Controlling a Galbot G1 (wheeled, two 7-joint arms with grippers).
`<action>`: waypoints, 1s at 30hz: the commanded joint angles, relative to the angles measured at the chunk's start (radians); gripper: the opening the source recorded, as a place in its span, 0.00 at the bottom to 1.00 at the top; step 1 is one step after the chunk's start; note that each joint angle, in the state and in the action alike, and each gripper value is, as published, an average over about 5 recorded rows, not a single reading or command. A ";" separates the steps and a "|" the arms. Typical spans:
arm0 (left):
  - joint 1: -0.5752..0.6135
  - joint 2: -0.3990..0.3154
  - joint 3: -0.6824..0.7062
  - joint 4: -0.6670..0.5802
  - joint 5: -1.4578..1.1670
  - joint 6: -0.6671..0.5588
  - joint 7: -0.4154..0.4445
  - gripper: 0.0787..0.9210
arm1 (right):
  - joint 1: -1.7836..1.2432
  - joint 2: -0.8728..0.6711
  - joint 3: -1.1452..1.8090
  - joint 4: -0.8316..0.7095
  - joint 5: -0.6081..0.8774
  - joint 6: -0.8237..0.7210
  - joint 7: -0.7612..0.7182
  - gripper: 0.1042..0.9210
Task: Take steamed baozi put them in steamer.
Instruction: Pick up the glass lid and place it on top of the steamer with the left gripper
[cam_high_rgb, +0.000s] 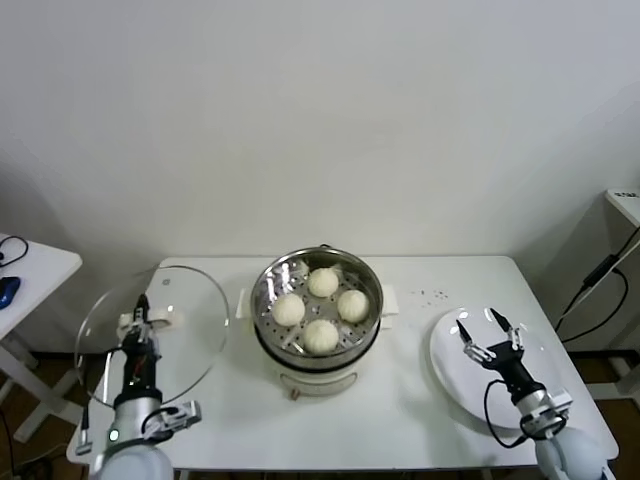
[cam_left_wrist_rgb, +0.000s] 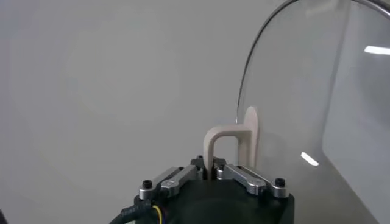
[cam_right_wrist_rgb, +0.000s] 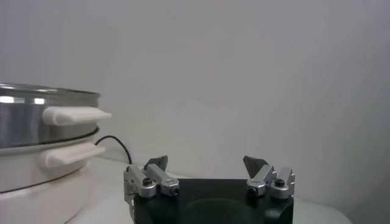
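The steel steamer (cam_high_rgb: 366, 275) stands on its white base at the table's middle. Several cream-white baozi (cam_high_rgb: 321, 336) lie inside it on the perforated tray. My left gripper (cam_high_rgb: 139, 322) is shut on the white handle (cam_left_wrist_rgb: 231, 141) of the round glass lid (cam_high_rgb: 190, 300) and holds the lid tilted at the table's left, beside the steamer. My right gripper (cam_high_rgb: 486, 330) is open and empty above the flat white plate (cam_high_rgb: 455, 372) at the right. The right wrist view shows the steamer's side (cam_right_wrist_rgb: 30, 115) and its white side handles.
A white side table (cam_high_rgb: 40, 265) with a blue object stands at the far left. A black cable (cam_high_rgb: 600, 290) hangs at the far right by another white surface. Bare tabletop (cam_high_rgb: 400, 420) lies between the steamer's base and the plate.
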 joint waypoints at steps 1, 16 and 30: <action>-0.054 0.003 0.249 -0.075 0.015 0.146 0.070 0.09 | 0.022 0.022 -0.038 -0.033 -0.050 0.014 0.037 0.88; -0.301 0.026 0.554 0.066 0.065 0.340 0.186 0.09 | 0.023 0.085 0.011 -0.034 -0.112 0.006 0.046 0.88; -0.385 -0.086 0.628 0.153 0.254 0.297 0.375 0.09 | 0.021 0.129 0.046 -0.043 -0.135 0.004 0.046 0.88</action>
